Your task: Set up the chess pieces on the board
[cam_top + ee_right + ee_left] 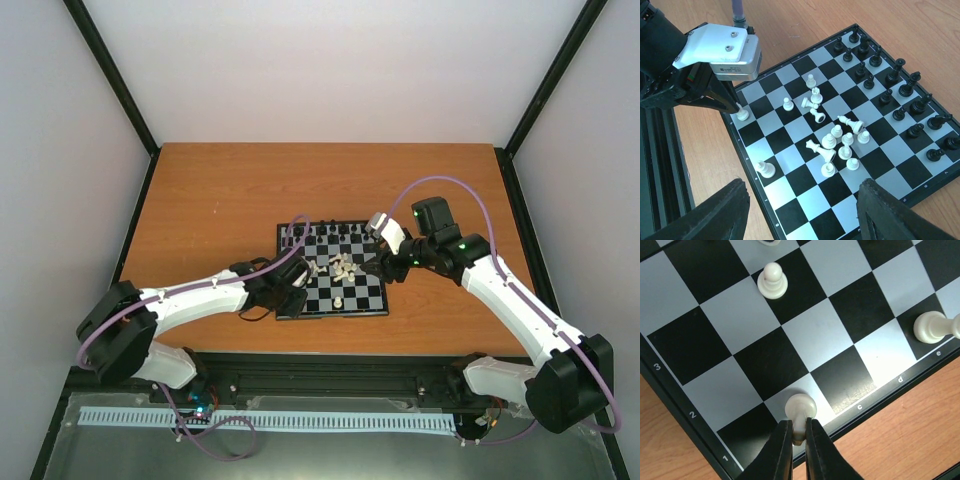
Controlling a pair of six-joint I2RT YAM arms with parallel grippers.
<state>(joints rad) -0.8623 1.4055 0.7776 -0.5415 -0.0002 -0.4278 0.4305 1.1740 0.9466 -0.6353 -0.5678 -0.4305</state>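
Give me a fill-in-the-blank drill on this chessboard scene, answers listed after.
1. The left tool pinches a small chess knight whose colour is ___.
2. The black chess pieces stand in ___ rows along one edge of the small black-and-pale checkered board.
3. On the right tool, the jaws stand ___.
4. Most loose cream-white pieces are heaped near the board's ___.
Answers: white; two; open; middle.
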